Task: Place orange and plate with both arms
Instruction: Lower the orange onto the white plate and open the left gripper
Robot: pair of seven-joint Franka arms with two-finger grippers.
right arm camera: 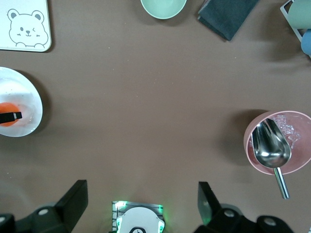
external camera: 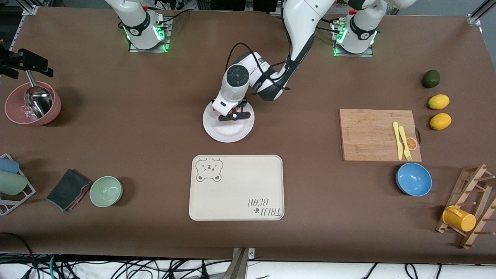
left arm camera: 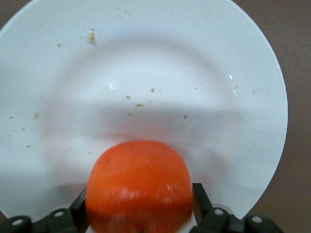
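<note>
Left wrist view: the left gripper [left arm camera: 140,213] lets go of the orange [left arm camera: 139,184] on the plate [left arm camera: 146,73]. Bare surface [external camera: 155,128] rings the plate; the tray [external camera: 236,187] nearby has a bear drawing. The right gripper [right arm camera: 141,204] waits spread above the table.

Bare table [external camera: 162,116] rings the plate [external camera: 228,131] — tray [external camera: 236,188] just nearer.

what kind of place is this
Probably a robotics lab set up as a mock kitchen: two arms bolted to a brown table, a cutting board, and loose cables below the table's edge.
</note>
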